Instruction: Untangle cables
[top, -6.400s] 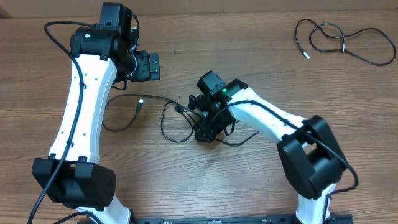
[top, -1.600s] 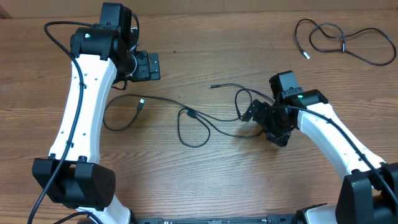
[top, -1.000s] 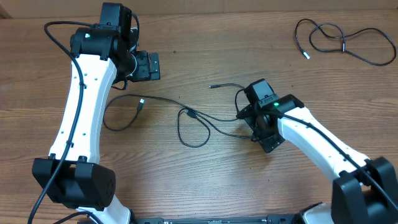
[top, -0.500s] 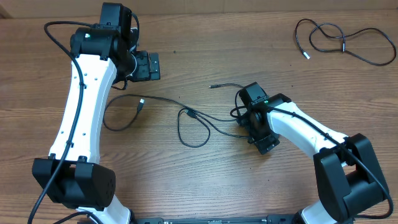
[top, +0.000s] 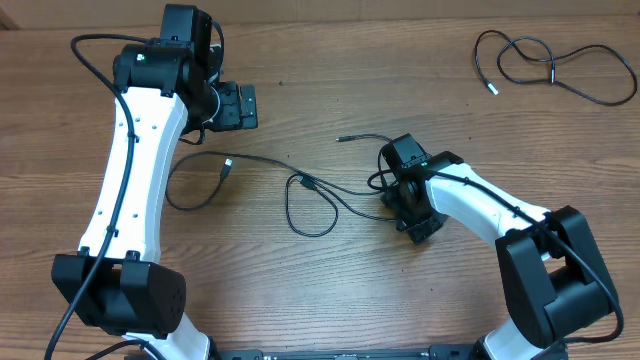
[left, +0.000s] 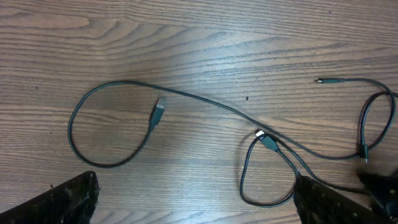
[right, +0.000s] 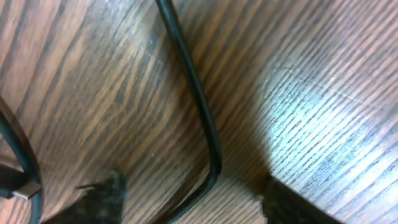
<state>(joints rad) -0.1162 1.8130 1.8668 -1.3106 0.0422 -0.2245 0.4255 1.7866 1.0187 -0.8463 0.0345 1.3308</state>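
Thin black cables (top: 330, 190) lie in loose loops across the middle of the table, with a silver-tipped plug (top: 227, 165) at the left and a small loop (top: 383, 165) at the right. My right gripper (top: 400, 197) is down over that right loop. In the right wrist view one cable strand (right: 198, 106) runs between its fingers (right: 99, 199), which stand apart and do not touch it. My left gripper (top: 240, 105) hangs at the upper left, away from the cables. Its view shows the cables (left: 205, 102) below and its jaws wide open (left: 199, 208).
A separate black cable (top: 555, 65) lies coiled at the far right corner. The white left arm (top: 130, 180) stretches along the table's left side, just left of the left loop. The right arm's base (top: 550, 280) sits at the front right.
My right gripper has shifted right and lower onto the small right loop, its arm folding in. The cables and the left arm have not moved.
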